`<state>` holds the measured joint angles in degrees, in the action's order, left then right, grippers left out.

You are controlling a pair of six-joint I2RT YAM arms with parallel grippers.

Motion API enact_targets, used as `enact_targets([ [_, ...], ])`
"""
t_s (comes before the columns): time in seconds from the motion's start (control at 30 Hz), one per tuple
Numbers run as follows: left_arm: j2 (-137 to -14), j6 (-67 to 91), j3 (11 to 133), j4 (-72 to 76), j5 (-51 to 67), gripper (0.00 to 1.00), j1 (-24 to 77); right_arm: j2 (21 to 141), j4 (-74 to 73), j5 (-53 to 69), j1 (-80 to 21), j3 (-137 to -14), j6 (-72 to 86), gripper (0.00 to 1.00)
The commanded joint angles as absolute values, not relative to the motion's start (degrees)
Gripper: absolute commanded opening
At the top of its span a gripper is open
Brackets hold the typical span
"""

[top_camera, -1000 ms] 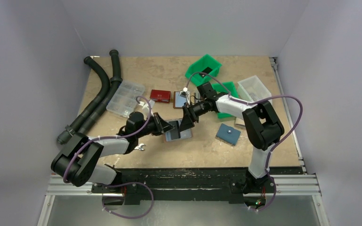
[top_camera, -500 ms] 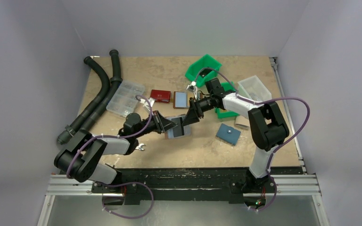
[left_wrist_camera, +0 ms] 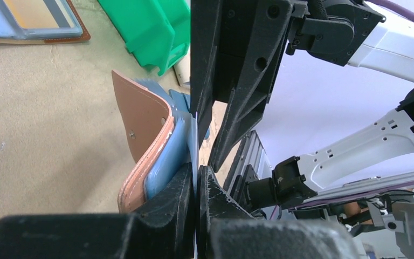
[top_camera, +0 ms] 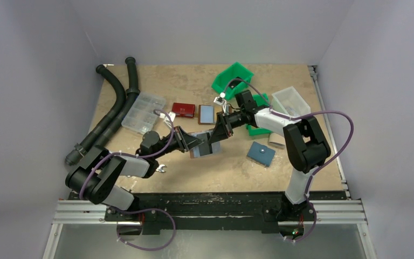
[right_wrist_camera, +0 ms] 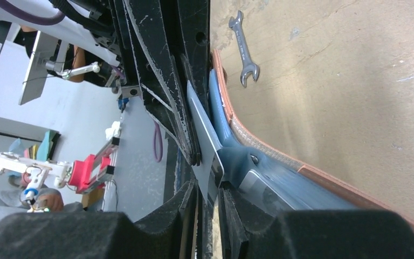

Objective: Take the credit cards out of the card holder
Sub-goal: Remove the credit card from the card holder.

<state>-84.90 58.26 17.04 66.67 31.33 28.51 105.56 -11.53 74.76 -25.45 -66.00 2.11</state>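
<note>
The brown card holder with its blue lining hangs above the table between both arms. My left gripper is shut on a thin pale layer at the holder's inner side; the leather back bows away to its left. A grey credit card sticks out of the holder's blue pocket. The right gripper has its jaws narrowed around that card's corner, with a slim gap still showing. In the overhead view the right gripper faces the left one across the holder.
Another brown wallet holding a light-blue card and a red wallet lie behind. Green bins, a clear tub, a blue square pouch, a clear organiser box, black hoses and a small wrench surround the work spot.
The right gripper's jaws have narrowed around the card's edge. Both grippers and the holder have shifted slightly toward the back of the table.
</note>
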Motion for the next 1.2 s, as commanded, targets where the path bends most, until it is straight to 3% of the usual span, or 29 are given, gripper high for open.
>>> enact_targets([
  [0.0, -85.0, 59.2, 16.7, 73.2, 31.4, 0.00, 28.2, 103.3, -8.3, 77.6, -25.7, -65.6, 4.3, 0.23],
  [0.17, -84.8, 60.3, 16.5, 71.6, 30.4, 0.00, 28.1, 103.2, -8.7, 77.2, -25.6, -65.9, 4.0, 0.00],
  [0.33, -84.7, 61.4, 15.9, 71.5, 30.7, 0.17, 27.5, 103.7, -12.3, 73.7, -25.3, -66.9, 0.4, 0.00],
  [0.47, -84.8, 61.4, 15.6, 71.2, 31.4, 0.20, 27.2, 104.6, -13.0, 72.6, -24.9, -67.1, 0.3, 0.00],
  [0.67, -87.6, 60.5, 14.4, 71.2, 31.5, 0.19, 26.5, 106.6, -15.9, 68.4, -24.8, -67.9, -3.3, 0.00],
  [0.8, -91.8, 60.6, 13.0, 72.1, 31.1, 0.05, 25.1, 108.3, -18.8, 64.0, -24.5, -69.1, -5.6, 0.00],
  [0.93, -95.5, 60.9, 10.8, 73.3, 30.2, 0.00, 22.6, 108.9, -21.5, 59.4, -23.5, -70.1, -8.5, 0.00],
  [1.17, -96.7, 58.6, 11.4, 63.6, 27.3, 0.03, 20.4, 107.3, -25.9, 57.1, -21.8, -71.4, -14.3, 0.00],
])
